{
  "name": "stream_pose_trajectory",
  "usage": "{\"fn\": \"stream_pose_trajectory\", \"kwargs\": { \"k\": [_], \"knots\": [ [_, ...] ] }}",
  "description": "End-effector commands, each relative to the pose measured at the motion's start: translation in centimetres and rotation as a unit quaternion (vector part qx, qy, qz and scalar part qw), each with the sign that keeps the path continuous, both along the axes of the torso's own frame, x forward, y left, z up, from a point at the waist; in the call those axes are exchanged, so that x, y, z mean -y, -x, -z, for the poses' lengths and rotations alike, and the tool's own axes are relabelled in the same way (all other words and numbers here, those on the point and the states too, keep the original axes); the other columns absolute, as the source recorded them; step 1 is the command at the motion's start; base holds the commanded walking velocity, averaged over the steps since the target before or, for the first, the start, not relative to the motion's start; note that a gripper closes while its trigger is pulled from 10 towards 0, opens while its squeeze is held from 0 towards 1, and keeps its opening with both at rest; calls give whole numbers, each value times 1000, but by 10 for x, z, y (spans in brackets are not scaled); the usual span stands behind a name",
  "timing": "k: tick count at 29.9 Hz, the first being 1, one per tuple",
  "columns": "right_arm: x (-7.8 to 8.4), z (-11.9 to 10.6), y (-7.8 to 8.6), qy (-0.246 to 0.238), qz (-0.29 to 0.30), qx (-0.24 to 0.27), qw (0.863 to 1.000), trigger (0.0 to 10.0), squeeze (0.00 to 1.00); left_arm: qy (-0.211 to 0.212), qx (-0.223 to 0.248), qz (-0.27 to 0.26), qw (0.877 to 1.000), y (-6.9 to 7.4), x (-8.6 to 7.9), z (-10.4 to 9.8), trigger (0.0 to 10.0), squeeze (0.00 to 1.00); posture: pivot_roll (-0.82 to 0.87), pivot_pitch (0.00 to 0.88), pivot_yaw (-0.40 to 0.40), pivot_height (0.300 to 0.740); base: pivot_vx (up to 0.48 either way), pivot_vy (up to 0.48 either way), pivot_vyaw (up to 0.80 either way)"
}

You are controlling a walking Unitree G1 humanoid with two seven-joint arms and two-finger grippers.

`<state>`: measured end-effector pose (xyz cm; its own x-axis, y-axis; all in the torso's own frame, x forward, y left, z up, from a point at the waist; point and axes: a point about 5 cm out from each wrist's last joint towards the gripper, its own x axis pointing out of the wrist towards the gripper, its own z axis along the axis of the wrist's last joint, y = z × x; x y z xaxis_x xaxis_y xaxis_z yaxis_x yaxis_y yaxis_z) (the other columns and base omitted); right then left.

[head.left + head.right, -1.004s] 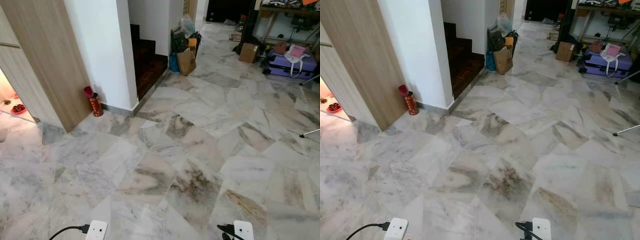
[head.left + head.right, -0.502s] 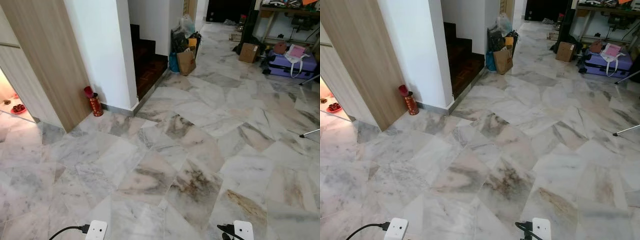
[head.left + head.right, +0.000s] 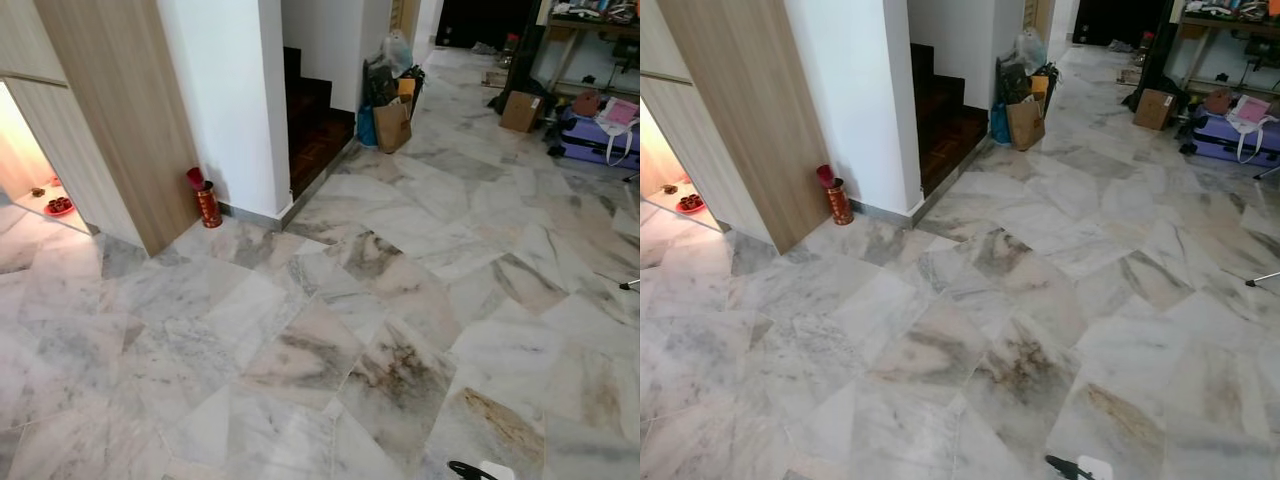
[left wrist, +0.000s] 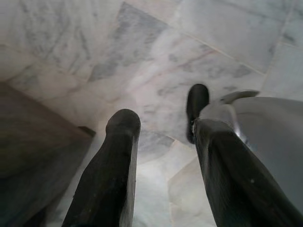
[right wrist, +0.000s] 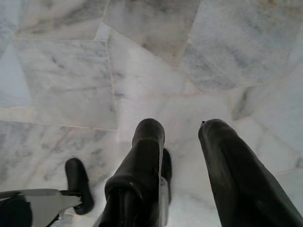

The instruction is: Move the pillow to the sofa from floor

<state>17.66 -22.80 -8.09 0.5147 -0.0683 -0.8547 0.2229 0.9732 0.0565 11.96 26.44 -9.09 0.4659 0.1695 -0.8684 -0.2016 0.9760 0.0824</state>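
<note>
**Desk:** How far along is the robot?

**Photographer:** At the very start, by the look of it. It stands on a marble floor [image 3: 330, 330] in a hallway with both arms hanging. The left gripper [image 4: 158, 118] and the right gripper [image 5: 182, 130] both point down at bare tiles, fingers spread with a gap between them, nothing pinched. Neither the pillow nor the sofa can be made out anywhere, so finding the pillow, lifting it and carrying it across all remain to be done.

**Desk:** What surrounds it?

**Photographer:** At ten o'clock, a wood-panelled wall [image 3: 120, 110] meets a white pillar [image 3: 225, 100], with a red canister [image 3: 207, 203] standing on the floor at the pillar's foot. At twelve o'clock, dark wooden steps [image 3: 315, 120] climb behind the pillar, and a cluster of bags, including a brown paper bag [image 3: 392, 125], sits just beside them. At two o'clock lie a cardboard box [image 3: 520, 110] and a purple suitcase [image 3: 600, 135] under a cluttered shelf. A small red dish [image 3: 58, 206] rests at nine o'clock in a lit niche.

**Desk:** Anything blocking the way?

**Photographer:** The stretch straight ahead is open tile. The bags and luggage would likely narrow any route toward the far room.
</note>
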Motion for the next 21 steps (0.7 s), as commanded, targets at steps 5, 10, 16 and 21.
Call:
{"fn": "stream_pose_trajectory", "kwargs": {
  "k": [5, 10, 16, 21],
  "knots": [
    [-4, 0, -2, -5, -9, 8, 1000, 10000, 0, -2, -10, -7, 1000, 15, -9, 1, 10000, 0, 73, 0, 20, 740, 0, 0, 721],
    [-2, -2, -4, -2, -16, 10, 1000, 10000, 0, 2, -13, 1, 1000, 16, 0, 4, 10000, 0, 77, 0, 8, 740, 0, 0, 800],
    [-2, -2, -5, -3, -22, 10, 1000, 10000, 0, 13, -11, 8, 1000, 7, 22, 9, 10000, 0, 85, 0, -3, 740, 0, 0, 800],
    [-2, -3, -6, -4, -29, 10, 1000, 10000, 0, 12, -7, 24, 1000, -2, 33, 9, 10000, 0, 89, 0, -6, 740, 0, 0, 800]
  ]
}}
